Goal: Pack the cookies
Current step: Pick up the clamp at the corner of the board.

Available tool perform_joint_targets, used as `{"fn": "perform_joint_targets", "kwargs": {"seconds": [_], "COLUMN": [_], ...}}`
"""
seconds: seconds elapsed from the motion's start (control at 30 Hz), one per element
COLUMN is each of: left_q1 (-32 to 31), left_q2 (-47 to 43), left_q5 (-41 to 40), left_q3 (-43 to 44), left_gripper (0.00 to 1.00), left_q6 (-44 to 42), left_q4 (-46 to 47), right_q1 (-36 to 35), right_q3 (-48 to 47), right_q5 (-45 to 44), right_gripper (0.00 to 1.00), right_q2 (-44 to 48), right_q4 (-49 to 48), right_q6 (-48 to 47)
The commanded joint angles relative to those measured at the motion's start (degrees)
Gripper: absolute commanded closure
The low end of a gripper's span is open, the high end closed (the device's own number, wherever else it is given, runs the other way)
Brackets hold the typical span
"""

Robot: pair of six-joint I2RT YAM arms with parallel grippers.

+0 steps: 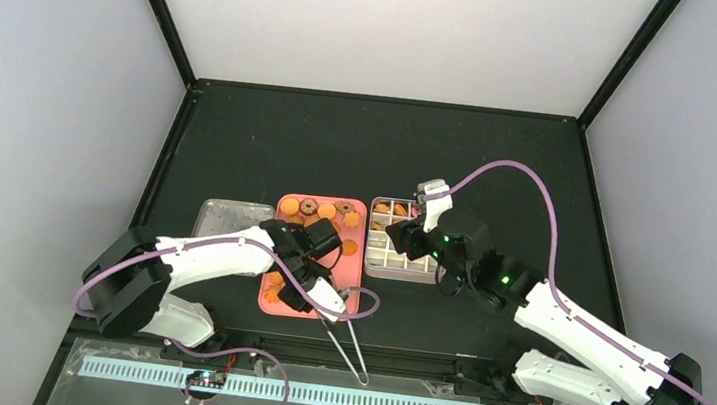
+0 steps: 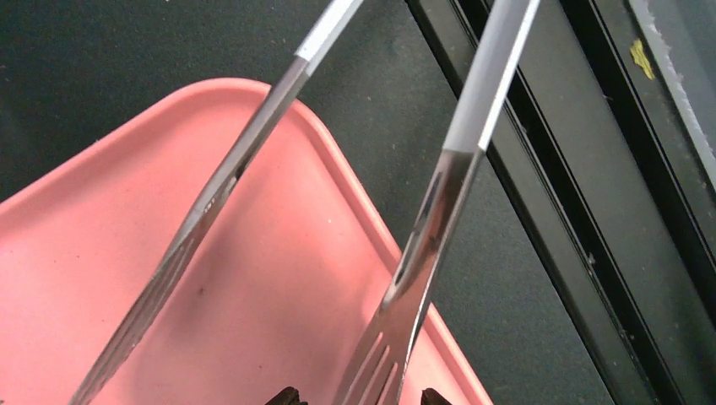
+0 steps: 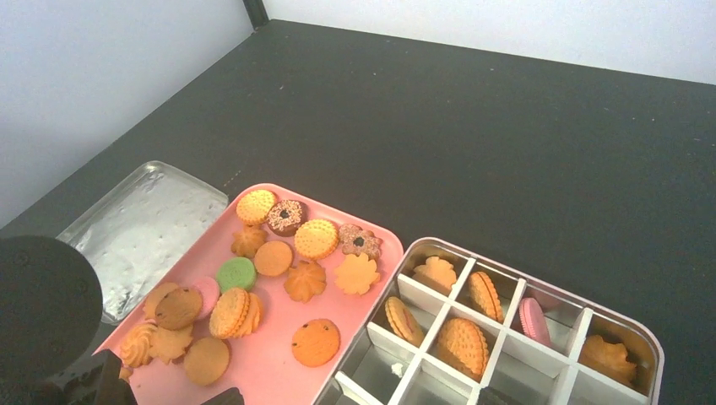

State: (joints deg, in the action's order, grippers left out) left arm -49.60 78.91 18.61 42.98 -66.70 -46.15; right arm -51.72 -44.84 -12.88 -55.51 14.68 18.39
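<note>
Tongs [image 2: 422,228], polished steel with slotted blades, clamped in left gripper [image 1: 316,299] over the smooth pink tray [image 3: 279,337] (grip point mostly hidden). Right gripper [image 1: 399,237] above the white gridded tin [image 3: 509,312] just right of the tray; opening cannot be told. Cookies [image 3: 317,239], ridged rounds and flower shapes, lie on the tray, several in tin cells.
</note>
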Motion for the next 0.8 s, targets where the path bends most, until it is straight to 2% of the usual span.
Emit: {"fn": "perform_joint_targets", "kwargs": {"seconds": [0.0,0.07,0.2,0.47,0.6,0.77], "left_q1": [-2.9,-4.6,-7.4,-10.5,-10.5,-10.3], "left_q2": [0.1,-0.1,0.3,1.4,1.2,-1.4], "left_q5": [-3.2,-4.4,-7.0,-7.8,-9.1,-10.9], "left_q3": [-0.4,-0.7,-1.5,-2.5,-2.7,-3.0], "left_gripper": [0.62,0.63,0.72,0.73,0.96,0.98], "left_q6": [2.8,4.0,5.8,8.6,10.0,11.9], "left_q4": [3.7,4.4,6.3,7.9,8.2,8.7], "right_q1": [0.3,0.3,0.3,0.3,0.3,0.4], "right_q3": [0.5,0.4,0.4,0.4,0.3,-0.2], "right_q5": [-0.4,-0.4,-0.4,-0.2,-0.3,0.1], "right_gripper": [0.27,0.27,0.29,0.31,0.31,0.31], "right_q2": [0.2,0.2,0.2,0.1,0.2,-0.1], "right_q4": [0.1,0.1,-0.1,-0.3,-0.3,-0.4], "right_q6": [0.8,0.8,1.0,1.6,1.6,1.5]}}
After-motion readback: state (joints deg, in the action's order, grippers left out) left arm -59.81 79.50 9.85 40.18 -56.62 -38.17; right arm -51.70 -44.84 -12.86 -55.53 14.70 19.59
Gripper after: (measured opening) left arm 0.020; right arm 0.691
